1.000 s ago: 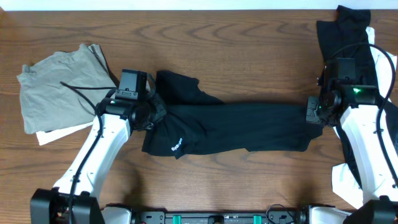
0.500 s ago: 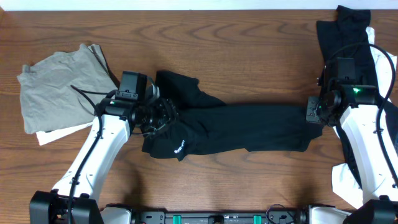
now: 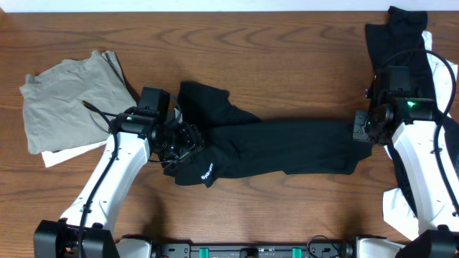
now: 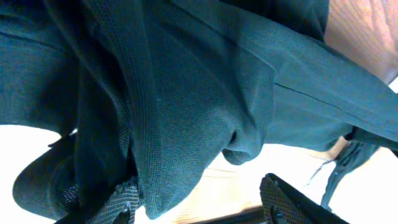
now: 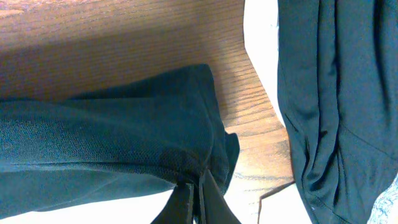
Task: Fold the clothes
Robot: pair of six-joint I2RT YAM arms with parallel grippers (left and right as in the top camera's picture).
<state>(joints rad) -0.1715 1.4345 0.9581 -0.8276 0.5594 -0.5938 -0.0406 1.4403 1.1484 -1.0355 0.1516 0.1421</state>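
Black T-shirt (image 3: pixel 280 147) lies on the wooden surface (image 3: pixel 287 57), its long axis running left to right. The right fingers (image 5: pixel 181 202) pinch its right end; the left fingers (image 4: pixel 283 199) stand spread at its end by the white logo (image 3: pixel 206 170).

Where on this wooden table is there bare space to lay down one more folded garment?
Free: the wide strip of wooden table beyond the stretched black short-sleeved T-shirt, between the olive-grey folded garment and the black clothes pile. Crowded: both side edges and the middle.
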